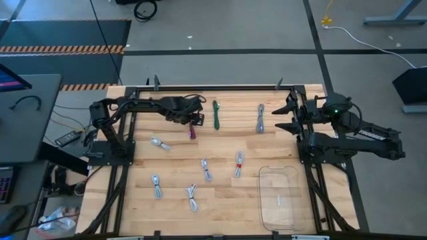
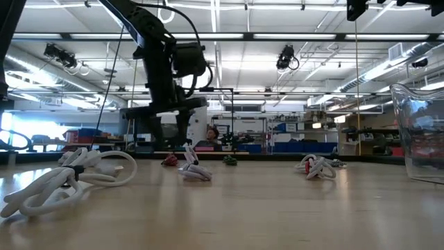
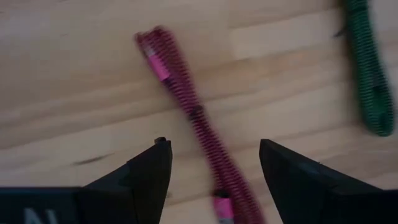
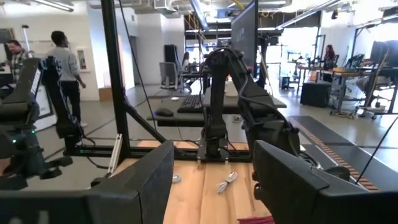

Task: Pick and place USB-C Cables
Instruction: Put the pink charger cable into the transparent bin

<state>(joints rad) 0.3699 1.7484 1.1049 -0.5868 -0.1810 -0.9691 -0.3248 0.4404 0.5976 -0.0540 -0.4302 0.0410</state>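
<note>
The purple cable (image 3: 186, 102) lies flat on the wood, toward the table's far edge (image 1: 193, 131). My left gripper (image 3: 211, 146) hovers over it, open, one finger on each side and not touching (image 1: 195, 122). The green cable (image 1: 216, 115) lies just to its right (image 3: 368, 81). Grey cables are scattered over the table (image 1: 260, 119) (image 1: 159, 143) (image 1: 206, 170) (image 1: 157, 187) (image 1: 193, 198), one of them with a red tie (image 1: 239, 163). My right gripper (image 1: 288, 117) waits, open, at the right edge (image 4: 211, 155).
A clear plastic tray (image 1: 261, 193) stands at the near right with a small pale piece (image 1: 277, 200) inside. Black frame rails run along the table's left and right sides. In the low view, white cables (image 2: 69, 177) lie close to the camera, and the tray wall (image 2: 420, 132) is at the right.
</note>
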